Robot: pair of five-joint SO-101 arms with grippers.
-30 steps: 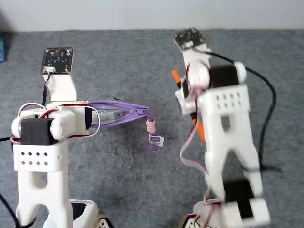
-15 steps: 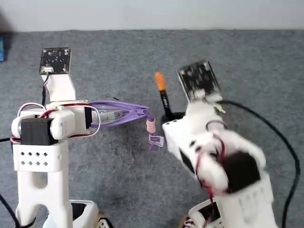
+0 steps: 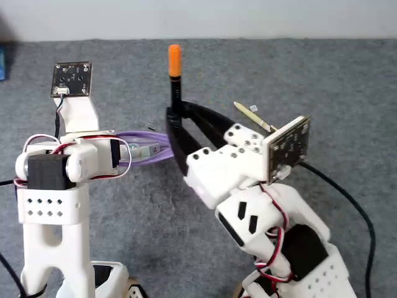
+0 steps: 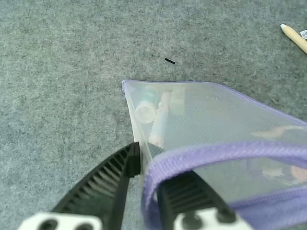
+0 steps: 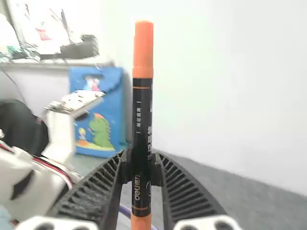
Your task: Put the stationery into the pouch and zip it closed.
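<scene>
**Marker clamped in the right hand, pouch pinched in the left**

I've got the marker (image 3: 174,74) lined up in the high view. Its long axis runs up and down, orange cap at the top, black barrel coming back into the right hand (image 3: 177,118). That hand is pressed in on the barrel, one ribbed finger on each side. From the right wrist camera the marker sticks straight up from between the fingers (image 5: 110,182), cap end farthest from the hand, with a pale wall (image 5: 230,86) and a blue bag (image 5: 96,110) behind it.

Over to the left. The left hand (image 4: 146,167) is closed down on one end of the pouch (image 4: 216,129), its purple zip band caught between the two black fingers. The pouch stretches across the worktop from the left arm toward the right arm; in the high view its purple edge (image 3: 146,144) runs in under the right hand's fingers.

The left wrist camera lets me look through the mesh wall: pale sticks (image 4: 156,115) sit inside, lying along the pouch's end. A pencil (image 4: 293,37) lies loose on the worktop; from high up I see it (image 3: 254,116) just beyond the right arm, on a diagonal.
</scene>
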